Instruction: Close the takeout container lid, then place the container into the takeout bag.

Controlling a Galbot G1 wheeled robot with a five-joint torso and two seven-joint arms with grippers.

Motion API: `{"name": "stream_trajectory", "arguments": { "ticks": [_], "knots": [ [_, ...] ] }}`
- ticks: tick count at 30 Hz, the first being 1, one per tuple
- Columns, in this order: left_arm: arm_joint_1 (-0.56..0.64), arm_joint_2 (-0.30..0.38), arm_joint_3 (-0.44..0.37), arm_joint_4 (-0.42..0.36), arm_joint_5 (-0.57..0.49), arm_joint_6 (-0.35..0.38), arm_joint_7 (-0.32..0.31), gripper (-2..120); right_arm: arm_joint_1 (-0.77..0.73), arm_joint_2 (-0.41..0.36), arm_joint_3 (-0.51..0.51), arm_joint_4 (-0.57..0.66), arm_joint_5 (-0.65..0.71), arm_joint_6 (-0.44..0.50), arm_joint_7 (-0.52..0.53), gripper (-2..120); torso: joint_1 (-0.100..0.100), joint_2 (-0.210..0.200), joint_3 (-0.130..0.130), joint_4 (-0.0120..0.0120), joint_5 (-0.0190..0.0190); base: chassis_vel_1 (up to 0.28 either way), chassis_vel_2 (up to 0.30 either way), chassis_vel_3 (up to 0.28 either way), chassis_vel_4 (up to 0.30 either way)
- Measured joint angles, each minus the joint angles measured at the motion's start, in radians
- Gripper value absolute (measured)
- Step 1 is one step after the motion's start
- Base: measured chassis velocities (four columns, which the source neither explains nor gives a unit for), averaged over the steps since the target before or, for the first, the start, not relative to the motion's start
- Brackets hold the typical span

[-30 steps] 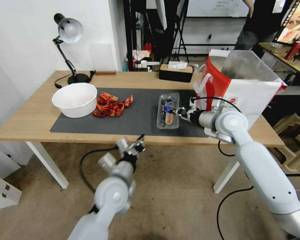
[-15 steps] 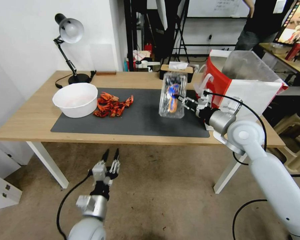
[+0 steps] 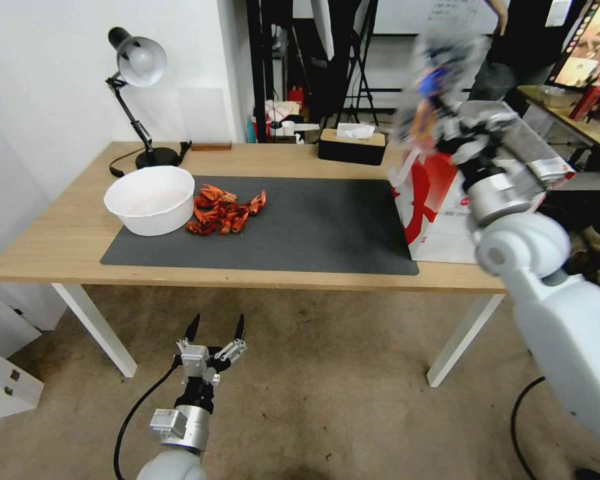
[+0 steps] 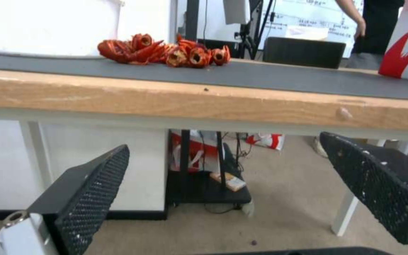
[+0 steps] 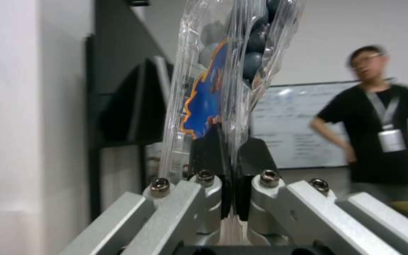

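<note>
1. The right tool (image 5: 230, 156) is raised high above the right end of the tabletop (image 3: 67, 233), its two dark fingers (image 5: 209, 152) pressed together on the edge of the takeout container (image 5: 223, 71).
2. The takeout container hangs in the air, clear of the tabletop, held on edge above the open mouth of the takeout bag (image 3: 440, 220); in the head view it is a blurred clear shape with a blue and orange patch (image 3: 433, 73).
3. In the right wrist view the two clear halves lie closed against each other, with dark blueberries (image 5: 253, 53) showing through the plastic.
4. The takeout bag stands upright at the right end of the tabletop, just beside the right edge of the dark mat (image 3: 300, 227).
5. The left tool (image 3: 215, 333) hangs low in front of the tabletop, below its edge and over the floor, fingers spread apart and holding nothing.
6. A white bowl (image 3: 150, 199) sits on the left part of the mat, with a pile of red crayfish (image 3: 223, 210) just beside it.
7. A desk lamp (image 3: 137, 63) stands at the back left corner, and a tissue box (image 3: 352, 143) sits at the back edge.
</note>
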Motion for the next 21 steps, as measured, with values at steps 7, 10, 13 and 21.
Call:
{"name": "stream_trajectory", "arguments": {
  "ticks": [7,10,13,21],
  "knots": [
    [-0.008,0.004,0.000,0.006,-0.011,0.000,0.002,100,-0.010,-0.027,0.054,-0.048,0.004,-0.094,0.049,0,0.000,0.000,0.000,0.0003,-0.0001,0.000,0.000,0.000,0.000],
    [-0.005,0.004,-0.001,0.004,-0.011,0.000,0.002,100,-0.019,-0.026,0.060,-0.051,0.043,-0.144,0.051,0,0.000,0.000,0.000,0.0002,-0.0001,0.000,0.000,0.000,0.000],
    [-0.003,0.004,-0.004,0.001,-0.012,0.000,0.002,100,-0.024,-0.020,0.061,-0.058,0.073,-0.160,0.046,8,0.000,0.000,0.000,0.0002,-0.0001,0.000,0.000,0.000,0.000],
    [0.006,0.005,-0.013,-0.015,-0.014,-0.001,0.000,100,-0.026,-0.001,0.054,-0.068,0.090,-0.170,0.054,38,0.000,0.000,0.000,0.0003,-0.0003,0.000,0.000,0.000,0.000]
  ]
}}
